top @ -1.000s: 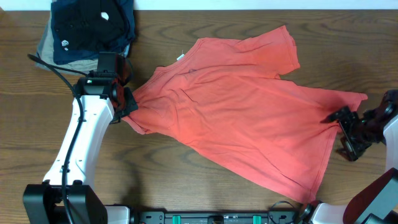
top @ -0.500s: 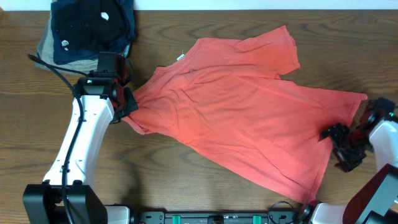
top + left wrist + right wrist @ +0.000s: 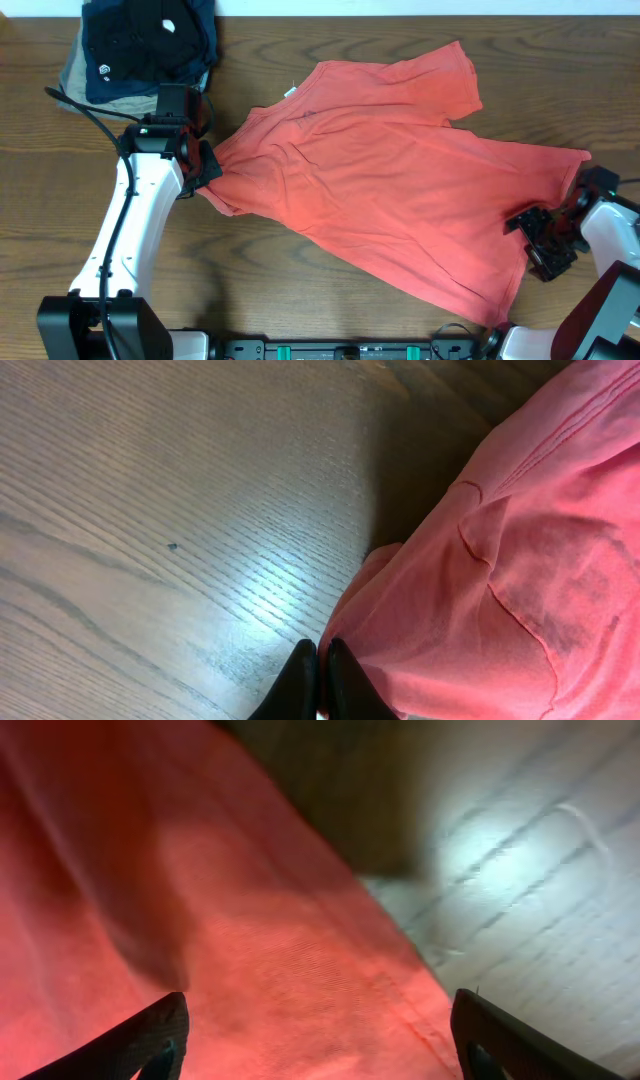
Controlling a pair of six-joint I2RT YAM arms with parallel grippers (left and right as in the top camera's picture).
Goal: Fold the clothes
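Matt cloth T-shirt (image 3: 400, 190) on glossy wood tbl (image 3: 300, 290).

coral-red T-shirt (image 3: 400, 190), brown wood-grain table (image 3: 300, 300) (pale streaks), navy-black garments (image 3: 140, 40)

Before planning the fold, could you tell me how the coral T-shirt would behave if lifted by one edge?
Probably floppy: the T-shirt lies wrinkled and flat against the table. Likely light: its thin edge bunches where the left tool pinches it.

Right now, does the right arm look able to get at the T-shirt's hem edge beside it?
Probably yes. The right gripper hangs open just over the T-shirt hem, straddling its edge in the wrist view, and nothing appears to lie in the way.
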